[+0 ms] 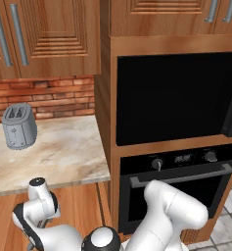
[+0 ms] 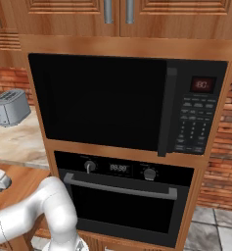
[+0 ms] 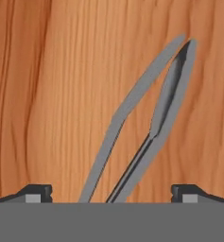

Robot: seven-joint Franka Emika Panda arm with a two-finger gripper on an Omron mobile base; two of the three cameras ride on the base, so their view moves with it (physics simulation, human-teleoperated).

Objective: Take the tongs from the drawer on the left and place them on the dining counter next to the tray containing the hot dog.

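— Two dark fingertips (image 3: 38, 193) of the gripper (image 3: 111, 194) are seen at the bottom of the hand view, set wide apart with nothing clamped between them. What is seen between them?

— Grey tongs (image 3: 153, 113) are seen lying on a reddish-brown wooden surface, presumably the floor of the drawer (image 3: 47, 94). Their two thin arms run up from between the fingertips toward the upper right, where they meet at a narrow end. No contact with either fingertip is seen.

— Where is the arm shown in the base views?

— In the left base view it is folded low, below the edge of a marbled tabletop (image 1: 54, 157); the gripper itself cannot be made out there. A grey toaster (image 1: 18, 126) is stood on that tabletop, against a brick wall (image 1: 49, 100).

— And to the right?

— A black microwave (image 2: 122, 105) is set in a wooden cabinet column, directly above a black oven (image 2: 125, 196) with a silver bar handle.
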